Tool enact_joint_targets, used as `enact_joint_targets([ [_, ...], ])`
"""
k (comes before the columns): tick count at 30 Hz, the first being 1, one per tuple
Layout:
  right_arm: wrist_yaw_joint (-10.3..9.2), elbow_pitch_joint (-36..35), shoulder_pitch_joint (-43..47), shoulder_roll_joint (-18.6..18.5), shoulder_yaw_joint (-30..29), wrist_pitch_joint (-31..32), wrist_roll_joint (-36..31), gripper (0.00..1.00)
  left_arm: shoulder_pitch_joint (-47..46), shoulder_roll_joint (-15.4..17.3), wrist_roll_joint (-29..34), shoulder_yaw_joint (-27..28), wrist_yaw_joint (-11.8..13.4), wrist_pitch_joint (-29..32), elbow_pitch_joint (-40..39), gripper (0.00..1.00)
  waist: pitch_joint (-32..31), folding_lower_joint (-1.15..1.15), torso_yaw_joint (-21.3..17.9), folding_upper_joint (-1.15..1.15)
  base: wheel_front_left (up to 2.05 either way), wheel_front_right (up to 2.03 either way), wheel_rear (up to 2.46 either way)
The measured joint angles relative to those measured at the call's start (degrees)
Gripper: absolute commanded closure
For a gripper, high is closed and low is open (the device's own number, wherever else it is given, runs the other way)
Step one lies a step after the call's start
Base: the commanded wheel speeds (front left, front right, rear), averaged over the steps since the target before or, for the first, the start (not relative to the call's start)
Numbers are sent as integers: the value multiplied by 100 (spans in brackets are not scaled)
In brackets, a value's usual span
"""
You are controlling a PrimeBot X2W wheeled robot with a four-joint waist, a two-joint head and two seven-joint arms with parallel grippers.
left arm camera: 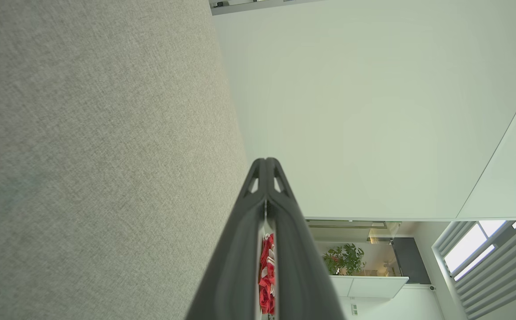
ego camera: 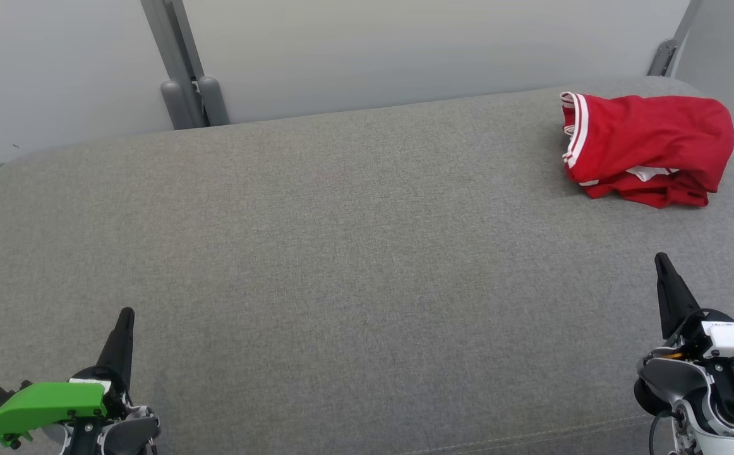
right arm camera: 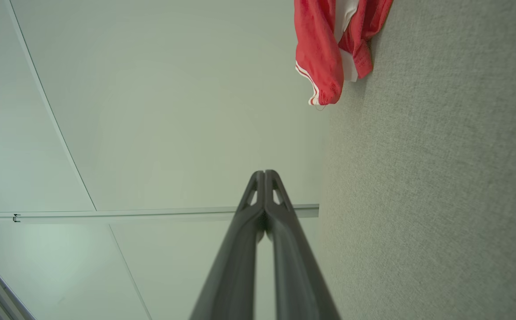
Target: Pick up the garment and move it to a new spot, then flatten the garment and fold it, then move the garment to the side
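Note:
The garment (ego camera: 648, 148) is red with white stripes and lies folded in a bundle at the far right of the grey upholstered surface (ego camera: 342, 253). In the right wrist view the garment (right arm camera: 329, 49) sits at the top, well ahead of the fingertips. A sliver of the garment (left arm camera: 267, 275) shows between the left fingers. My left gripper (ego camera: 127, 314) rests low at the near left, shut and empty. At the near right, my right gripper (ego camera: 661, 259) is shut too, with nothing in it, roughly a hand's width short of the garment.
White wall panels with a grey post (ego camera: 180, 76) stand behind the surface. Its rounded back edge runs along the top. The left wrist view shows a plant (left arm camera: 344, 258) and a window (left arm camera: 475, 244) far off in the room.

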Motion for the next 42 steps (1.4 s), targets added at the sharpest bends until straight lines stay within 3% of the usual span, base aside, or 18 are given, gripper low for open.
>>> enact_joint_targets([
  [42, 0, -10, 0, 1, 4, 0, 33, 100, -3, -4, 0, 5, -1, 5, 16, 100, 0, 0, 0, 0, 0, 0, 0],
])
